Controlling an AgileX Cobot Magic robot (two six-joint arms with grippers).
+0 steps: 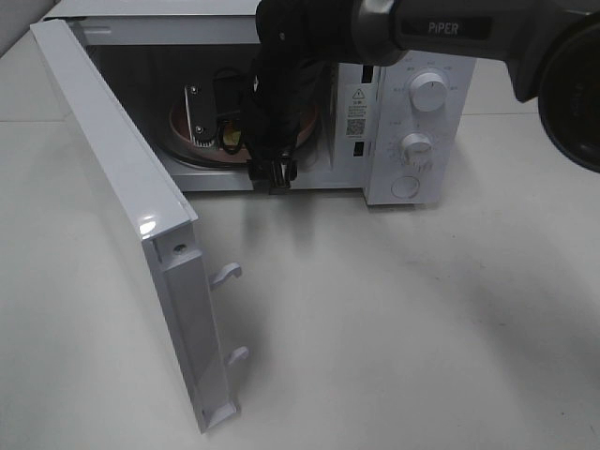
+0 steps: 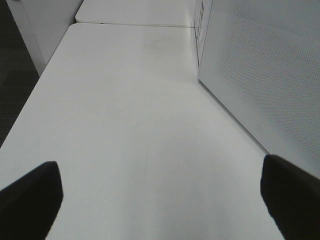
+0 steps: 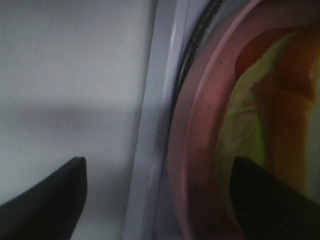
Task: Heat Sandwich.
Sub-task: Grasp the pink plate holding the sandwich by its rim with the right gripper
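The sandwich (image 3: 250,130), orange-brown bread with pale green filling, lies on a round pink plate (image 3: 200,125) inside the open microwave (image 1: 412,112). My right gripper (image 3: 160,200) reaches into the cavity and stands open. One finger hangs over the sandwich and the other over the white sill, with the plate's rim between them. From the high camera the black arm hides most of the plate (image 1: 183,141), and only a yellow speck of the sandwich (image 1: 228,142) shows. My left gripper (image 2: 160,200) is open over bare table (image 2: 125,125), holding nothing.
The microwave door (image 1: 122,206) swings wide to the left, its latch hooks pointing over the table. Two knobs and a button sit on the control panel (image 1: 417,145). Beside my left gripper stands the microwave's perforated side wall (image 2: 265,65).
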